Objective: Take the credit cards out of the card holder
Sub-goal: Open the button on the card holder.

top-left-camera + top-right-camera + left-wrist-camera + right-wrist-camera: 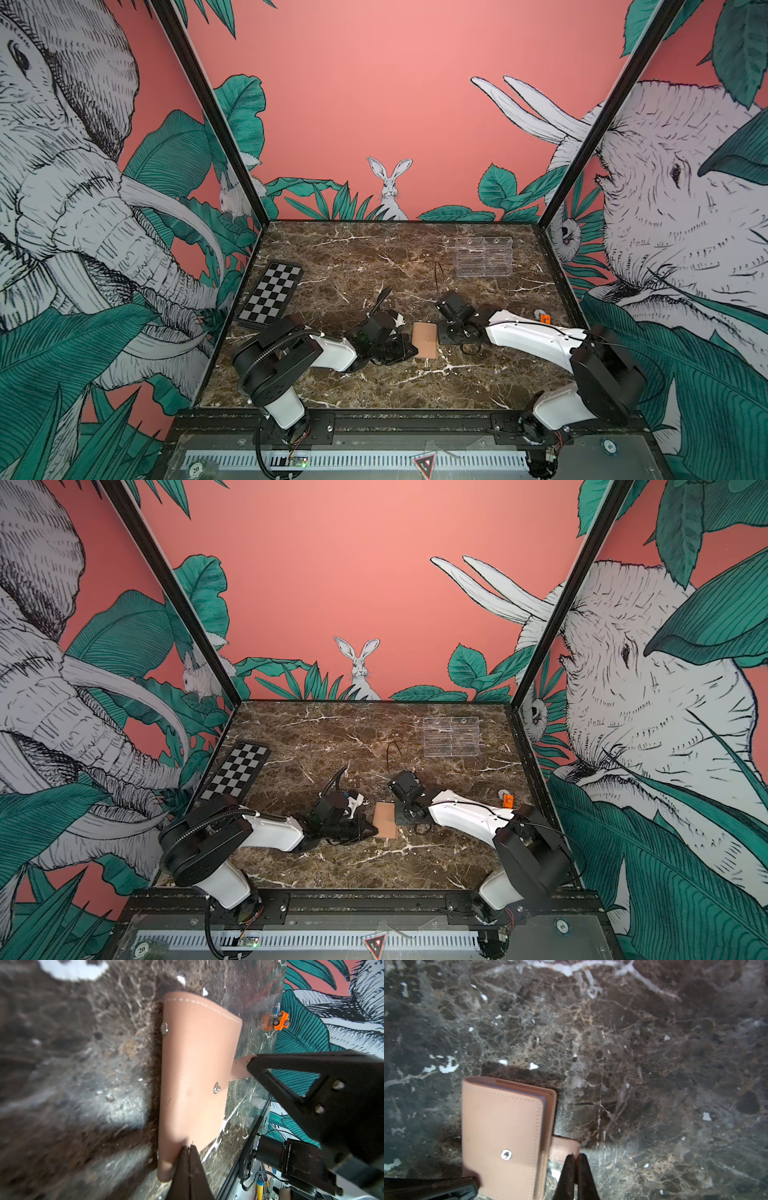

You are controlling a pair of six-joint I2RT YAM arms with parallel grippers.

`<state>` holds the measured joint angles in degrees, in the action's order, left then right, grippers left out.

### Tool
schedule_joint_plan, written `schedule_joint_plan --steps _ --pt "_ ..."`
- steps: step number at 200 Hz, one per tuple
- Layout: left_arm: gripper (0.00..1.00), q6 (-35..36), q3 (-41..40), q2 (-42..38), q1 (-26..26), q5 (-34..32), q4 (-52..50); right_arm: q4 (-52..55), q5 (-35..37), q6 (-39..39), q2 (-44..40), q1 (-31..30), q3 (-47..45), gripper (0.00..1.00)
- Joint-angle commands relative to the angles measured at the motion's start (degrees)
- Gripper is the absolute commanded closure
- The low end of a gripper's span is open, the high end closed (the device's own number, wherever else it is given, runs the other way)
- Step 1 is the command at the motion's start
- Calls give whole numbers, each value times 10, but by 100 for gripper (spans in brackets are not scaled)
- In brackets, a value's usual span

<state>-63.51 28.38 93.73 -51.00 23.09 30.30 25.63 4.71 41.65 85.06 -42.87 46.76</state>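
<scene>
The card holder (424,340) (384,820) is a tan folding wallet lying closed on the marble table between my two arms. My left gripper (409,351) (188,1147) is shut, and its tips press on the cover at the holder's left edge. My right gripper (442,337) (576,1154) is shut on the snap tab (564,1147), which sticks out from the holder's right side, unsnapped. The bare snap stud (506,1155) shows on the cover. Pale sleeve edges (544,1101) peek from between the covers. The credit cards are hidden.
A black-and-white chequered board (272,297) lies at the left by the wall. A clear acrylic tiered stand (483,256) stands at the back right. A small orange piece (544,318) (280,1020) sits near the right wall. Patterned walls close in three sides.
</scene>
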Motion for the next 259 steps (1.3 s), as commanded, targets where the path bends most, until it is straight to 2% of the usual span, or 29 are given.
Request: schedule_joint_plan --steps 1,15,32,65,81,106,120,135,161,192,207,225,259 --pt "100 -10 -15 6 -1 -9 10 -12 0 1 -8 9 -15 100" --pt "100 -10 -16 -3 -1 -10 22 -23 -7 2 -8 15 -26 100" --pt "93 -4 -9 -20 -1 -15 9 -34 -16 4 -7 24 -38 100" --pt "88 13 1 -62 -1 -24 -27 -54 -24 10 -19 37 -62 100" --pt "78 25 8 -77 -1 -25 -41 -58 -26 10 -23 42 -68 100" --pt "66 45 24 -95 -1 -24 -66 -65 -32 10 -28 49 -78 94" --pt "53 69 44 -103 -1 -21 -103 -69 -37 12 -33 50 -82 91" --pt "41 112 71 -114 -1 -22 -162 -69 -38 12 -35 52 -85 86" --pt "30 193 122 -136 -2 -35 -286 -74 -47 12 -48 56 -94 76" --pt "20 267 158 -164 -3 -60 -380 -82 -61 16 -83 64 -108 51" --pt "19 300 173 -169 -6 -65 -406 -80 -61 17 -104 70 -113 44" --pt "16 337 196 -163 -11 -72 -438 -77 -69 14 -121 83 -118 39" --pt "15 396 251 -132 -38 -98 -492 -87 -98 -1 -119 115 -130 39"
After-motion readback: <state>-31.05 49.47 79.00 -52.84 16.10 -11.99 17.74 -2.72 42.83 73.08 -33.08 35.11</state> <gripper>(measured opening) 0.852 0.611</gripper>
